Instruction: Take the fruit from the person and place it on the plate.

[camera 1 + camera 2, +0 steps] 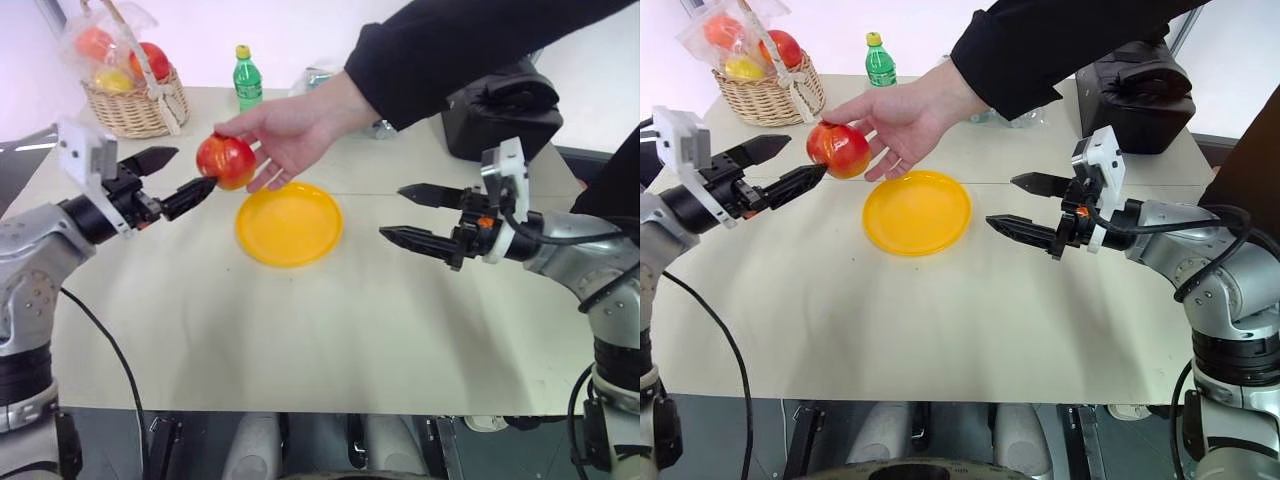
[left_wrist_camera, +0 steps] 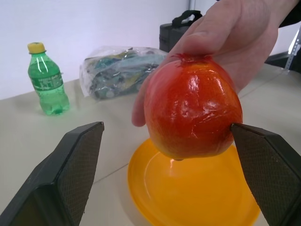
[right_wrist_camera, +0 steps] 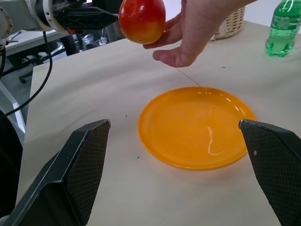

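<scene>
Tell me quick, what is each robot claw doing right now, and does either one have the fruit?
Left gripper: open, empty, one finger at the fruit.
Right gripper: open, empty.
Person's hand: holding the fruit.

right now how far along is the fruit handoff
Done: the person's hand holds the fruit out above the table, beside the open left gripper. In hand: that gripper has one finger at the fruit, not closed. Left: grasp it, then place it on the empty yellow plate.
</scene>
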`<state>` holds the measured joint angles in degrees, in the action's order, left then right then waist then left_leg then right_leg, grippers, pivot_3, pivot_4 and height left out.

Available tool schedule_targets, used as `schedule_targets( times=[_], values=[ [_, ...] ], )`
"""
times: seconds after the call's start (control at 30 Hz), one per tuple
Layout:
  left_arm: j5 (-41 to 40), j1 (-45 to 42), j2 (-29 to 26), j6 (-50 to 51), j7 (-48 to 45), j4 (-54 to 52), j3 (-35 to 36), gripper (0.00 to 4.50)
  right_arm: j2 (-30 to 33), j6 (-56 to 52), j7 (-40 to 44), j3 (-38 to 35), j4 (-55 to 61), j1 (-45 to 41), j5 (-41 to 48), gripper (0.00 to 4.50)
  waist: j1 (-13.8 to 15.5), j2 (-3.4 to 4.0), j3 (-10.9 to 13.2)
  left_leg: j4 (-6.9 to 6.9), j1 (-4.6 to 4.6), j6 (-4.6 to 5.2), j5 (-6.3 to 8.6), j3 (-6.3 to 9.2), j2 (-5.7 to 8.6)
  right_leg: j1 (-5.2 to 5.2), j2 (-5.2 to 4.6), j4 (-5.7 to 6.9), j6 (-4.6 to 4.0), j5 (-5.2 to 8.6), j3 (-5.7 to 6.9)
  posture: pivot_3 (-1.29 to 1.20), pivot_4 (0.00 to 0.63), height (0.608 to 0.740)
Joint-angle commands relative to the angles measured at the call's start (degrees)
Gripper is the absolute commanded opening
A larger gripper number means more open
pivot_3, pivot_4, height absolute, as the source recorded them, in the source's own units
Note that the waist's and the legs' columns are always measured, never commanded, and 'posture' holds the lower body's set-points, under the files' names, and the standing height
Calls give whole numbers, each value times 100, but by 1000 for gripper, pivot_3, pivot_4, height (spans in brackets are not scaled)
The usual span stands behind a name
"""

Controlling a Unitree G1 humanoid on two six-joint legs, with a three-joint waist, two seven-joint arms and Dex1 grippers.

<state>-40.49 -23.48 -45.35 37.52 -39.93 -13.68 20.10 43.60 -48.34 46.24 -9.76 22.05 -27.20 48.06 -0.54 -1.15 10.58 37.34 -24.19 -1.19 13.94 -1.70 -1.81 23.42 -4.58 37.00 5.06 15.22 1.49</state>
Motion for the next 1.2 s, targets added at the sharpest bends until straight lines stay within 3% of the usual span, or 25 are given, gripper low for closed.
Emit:
schedule_targets(
  times=[0.03, 0.5, 0.67, 0.9, 1.03, 1.2],
  values=[
    [129, -277, 42, -223, -70, 99, -140, 4500, -10, 40, -96, -169, 206, -44, 116, 4477, 1, 0, 0, 0, 0, 0, 0, 0, 0, 0, 0, 0, 0, 0, 0, 0, 150, 740],
    [373, -844, 299, -394, -287, 492, -561, 4500, -157, 179, -402, -124, 304, 98, 59, 4477, 0, -1, 0, 2, -1, 0, 0, 1, 0, 0, 1, 2, 1, 0, 1, 0, 150, 740],
    [373, -894, 337, -363, -281, 479, -549, 3055, -179, 227, -444, -123, 365, 204, 44, 4500, 0, -1, 0, 3, -1, 0, 0, 2, 0, 0, 1, 2, 1, 0, 1, 0, 150, 740],
    [491, -912, 351, -244, -207, 544, -690, 3031, -199, 246, -462, -106, 357, 220, 17, 4500, 2, -1, 0, 5, -3, 0, 0, 2, 0, 0, 0, 2, 2, -1, 1, 0, 150, 740],
    [784, -746, 493, -154, -288, 529, -1331, 3031, -241, 275, -458, -45, 300, 191, -35, 4500, 8, 0, 0, 5, -3, 0, 0, 2, 1, -1, 0, 3, 2, -1, 1, 0, 150, 740],
    [1394, -1157, 949, -508, -265, 1318, -1956, 3031, -334, 275, -498, 20, 320, 163, -62, 4500, 11, -2, 1, 8, -4, 0, 0, 3, 3, 0, 2, 5, 2, -1, 2, 0, 150, 740]
  ],
)
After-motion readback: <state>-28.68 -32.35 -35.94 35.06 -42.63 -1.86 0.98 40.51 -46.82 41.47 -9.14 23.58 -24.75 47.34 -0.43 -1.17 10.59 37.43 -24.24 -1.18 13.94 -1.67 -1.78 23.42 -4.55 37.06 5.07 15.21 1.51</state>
